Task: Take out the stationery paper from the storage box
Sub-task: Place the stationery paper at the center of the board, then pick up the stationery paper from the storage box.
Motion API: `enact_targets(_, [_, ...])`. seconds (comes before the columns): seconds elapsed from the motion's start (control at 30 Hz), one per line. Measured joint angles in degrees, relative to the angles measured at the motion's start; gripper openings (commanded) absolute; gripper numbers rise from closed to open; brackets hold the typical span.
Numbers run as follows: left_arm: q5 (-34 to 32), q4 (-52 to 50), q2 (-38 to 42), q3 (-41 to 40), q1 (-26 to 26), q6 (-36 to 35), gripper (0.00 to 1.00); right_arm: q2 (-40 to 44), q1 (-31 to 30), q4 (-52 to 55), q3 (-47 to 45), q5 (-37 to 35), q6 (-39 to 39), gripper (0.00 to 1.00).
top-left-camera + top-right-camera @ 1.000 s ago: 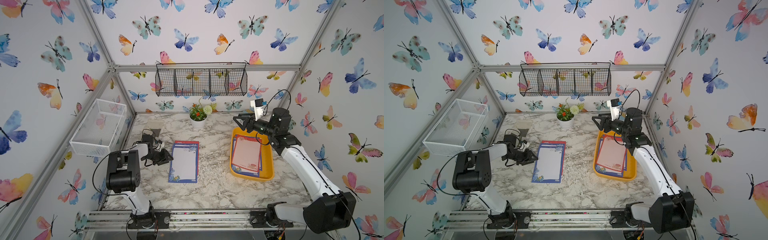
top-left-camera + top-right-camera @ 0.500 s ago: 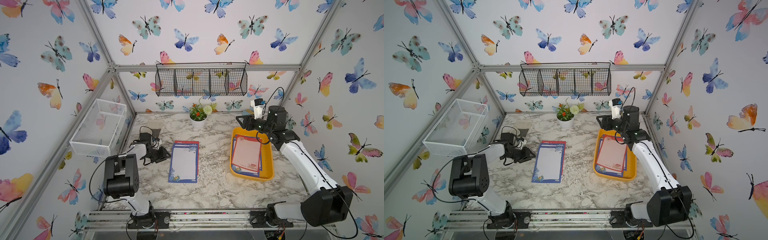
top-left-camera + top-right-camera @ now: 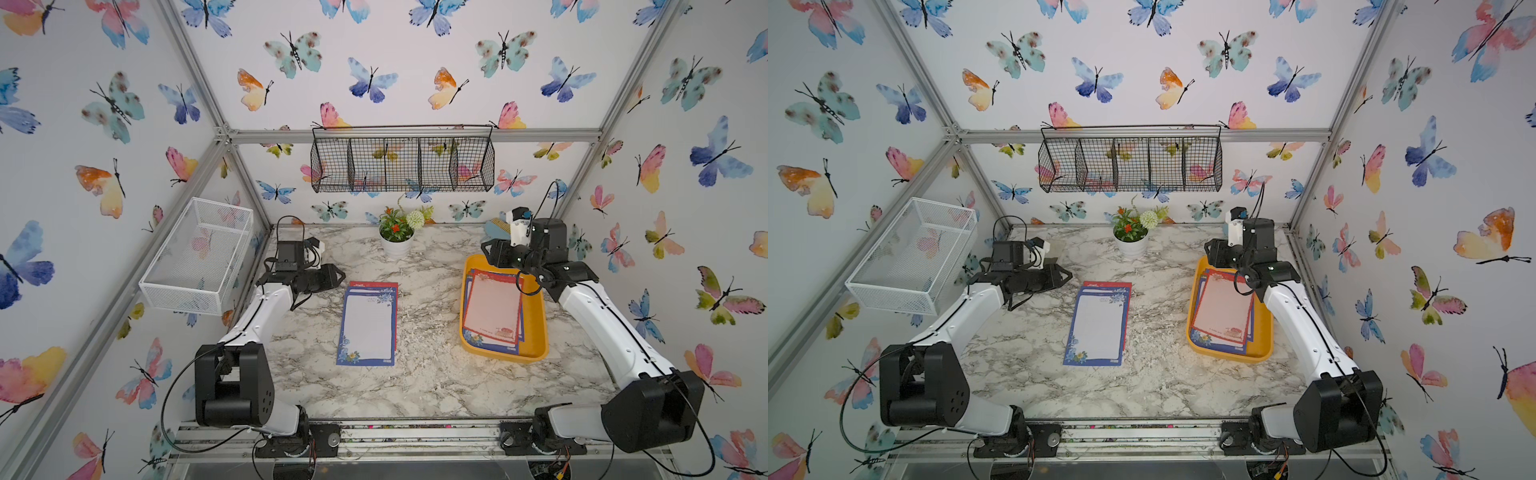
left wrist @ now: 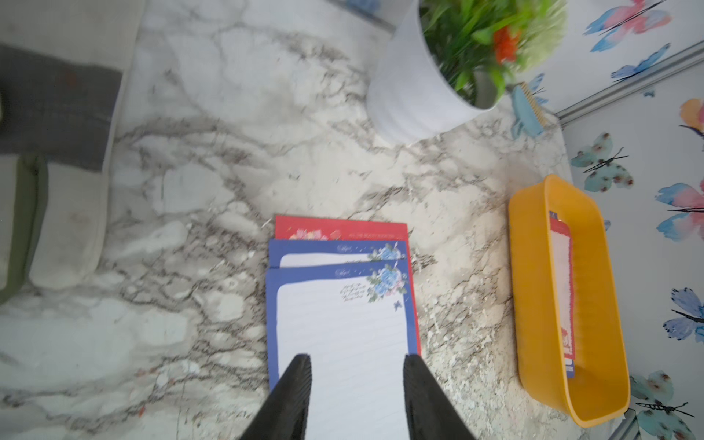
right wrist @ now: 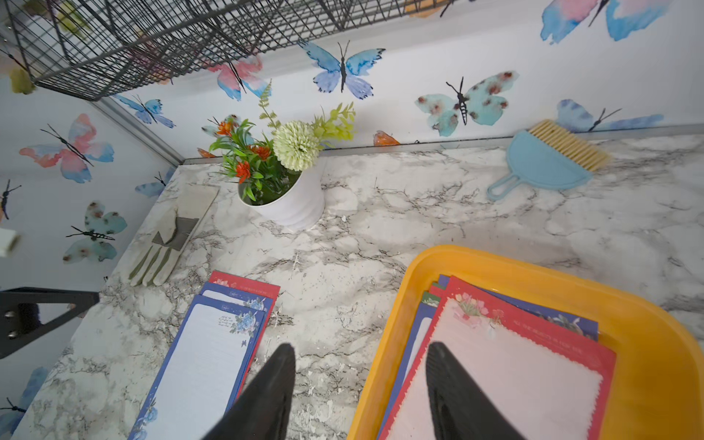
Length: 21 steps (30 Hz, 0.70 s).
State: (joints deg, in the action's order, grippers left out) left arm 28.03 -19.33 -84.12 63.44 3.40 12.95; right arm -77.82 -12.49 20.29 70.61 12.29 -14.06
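I'm between picks: three laid-out sheets (image 3: pixel 368 328) lie stacked on the marble table (image 3: pixel 428 382), and the rest of the stationery paper (image 3: pixel 492 307) sits in the storage box (image 3: pixel 535 324), a red-bordered sheet on top. Next I must bring the right gripper (image 5: pixel 360 346) down onto that top sheet (thin stuff, so lifting just one looks tricky). Its jaws stand apart above the box's far rim, empty. The left gripper (image 4: pixel 356 356) hovers near the table stack, parted and empty.
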Motion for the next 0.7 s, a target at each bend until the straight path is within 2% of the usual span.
enact_targets(0.23, [-2.5,7.9,-3.2,10.0,12.6,2.8,0.45,2.3,0.0,2.0,-4.8,-7.0,0.3,0.56])
enact_targets(0.43, [-2.9,11.8,-14.2,18.0,24.6,4.5,0.45,4.7,0.2,1.9,-11.7,-12.7,0.6,0.58])
enact_targets(0.57, [-3.5,12.7,-21.5,19.6,32.2,4.6,0.46,5.9,0.9,0.5,-18.3,-16.5,-0.3,0.6])
enact_targets(0.7, [-2.9,12.7,-27.2,19.6,37.4,4.9,0.47,7.4,2.4,-2.1,-24.9,-18.5,-1.9,0.6])
